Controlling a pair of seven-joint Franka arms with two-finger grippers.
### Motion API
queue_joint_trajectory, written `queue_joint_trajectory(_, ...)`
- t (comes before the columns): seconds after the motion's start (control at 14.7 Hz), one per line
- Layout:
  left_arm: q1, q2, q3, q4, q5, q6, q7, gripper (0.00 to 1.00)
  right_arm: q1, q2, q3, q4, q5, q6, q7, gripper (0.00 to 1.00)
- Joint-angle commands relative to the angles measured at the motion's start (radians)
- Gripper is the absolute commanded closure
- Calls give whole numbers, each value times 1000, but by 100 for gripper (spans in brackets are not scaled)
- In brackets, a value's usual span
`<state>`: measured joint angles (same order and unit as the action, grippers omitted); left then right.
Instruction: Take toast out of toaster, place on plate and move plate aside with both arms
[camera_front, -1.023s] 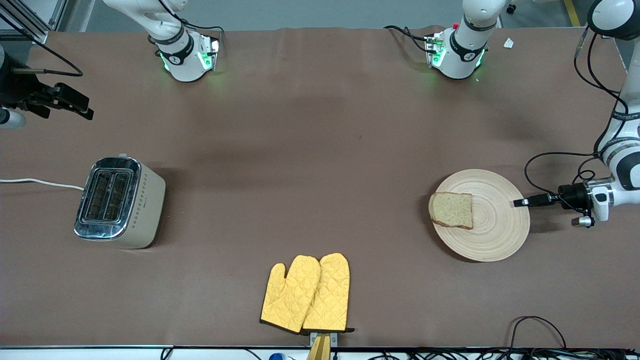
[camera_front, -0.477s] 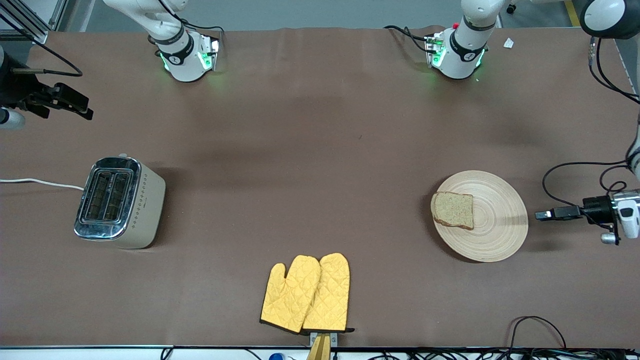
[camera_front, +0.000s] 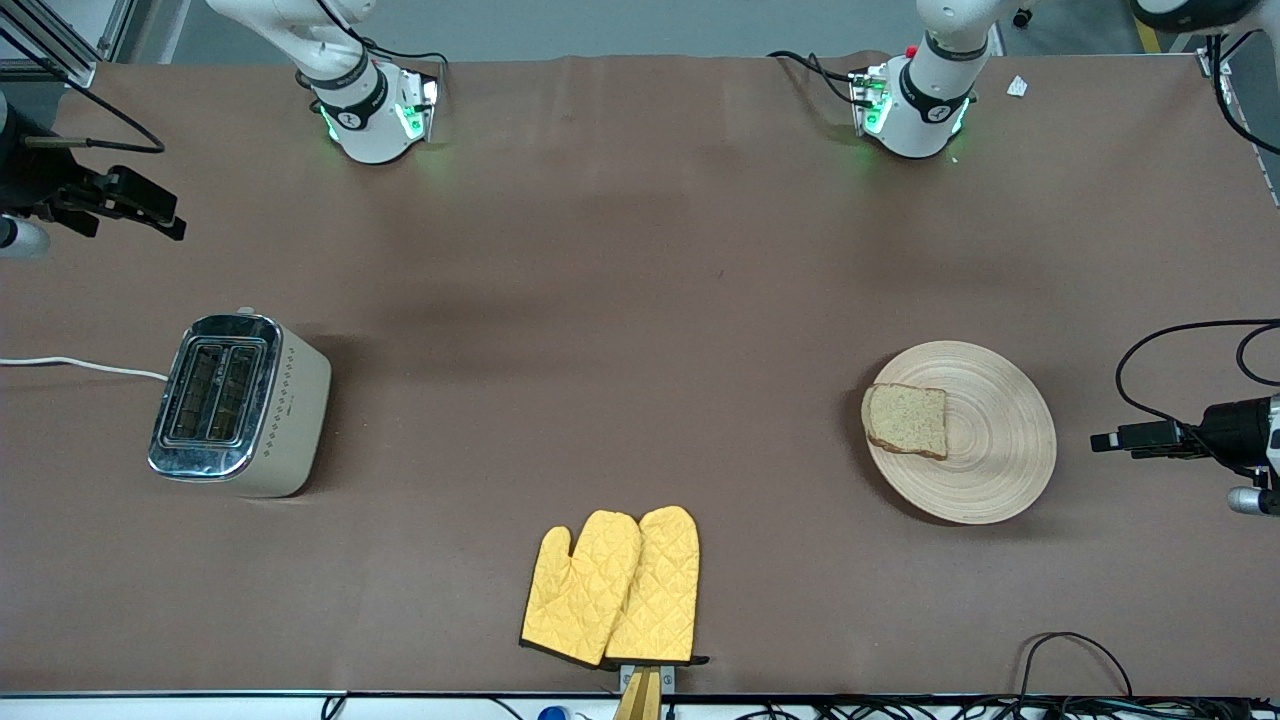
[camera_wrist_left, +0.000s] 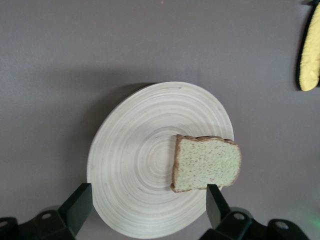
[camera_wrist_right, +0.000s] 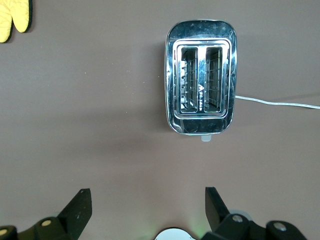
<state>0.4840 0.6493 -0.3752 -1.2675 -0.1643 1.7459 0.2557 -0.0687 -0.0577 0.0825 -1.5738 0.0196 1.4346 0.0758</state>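
Observation:
The round pale wooden plate (camera_front: 990, 450) lies flat on the brown table toward the left arm's end. The toast (camera_front: 906, 420) rests on the part of the plate toward the table's middle, its crust slightly overhanging the rim. My left gripper (camera_front: 1105, 440) hangs over bare table beside the plate, clear of its rim, open and holding nothing. In the left wrist view its black fingers (camera_wrist_left: 80, 202) stand wide apart before the plate (camera_wrist_left: 135, 165) and toast (camera_wrist_left: 206, 163). My right gripper (camera_front: 178, 225) waits open over bare table at the right arm's end. In its own wrist view that gripper (camera_wrist_right: 147, 204) is empty.
A chrome and cream toaster (camera_front: 240, 405) with two empty slots stands toward the right arm's end, its white cord (camera_front: 80, 366) running off the table. Two yellow quilted oven mitts (camera_front: 612, 587) lie near the front edge. Black cables (camera_front: 1075, 650) trail by the front corner.
My left gripper has opened, let go of the plate's rim and drawn back toward the left arm's end of the table. The plate with the toast stays put. The right arm has not moved.

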Motion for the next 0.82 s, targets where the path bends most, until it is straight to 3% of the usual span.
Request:
queue_joint_trajectory(0.0,-120,-109,15,-26,109,-16,-134,0,1,7,2,15,-10,-5,4,0)
queue_joint_trajectory(0.34,-283,-275,15,-30,149,-150,-433,0,0,7,2,15,-12,-5,2,0)
queue_joint_trajectory(0.61,-308,-375,-37,-47,284,-172,-435,0,-3,7,0,15,-12,-5,-1,0)
queue_joint_trajectory(0.75,-317,-401,-36,-49,289,-178,-426,0,-5,7,0,15,-12,-5,-1,0)
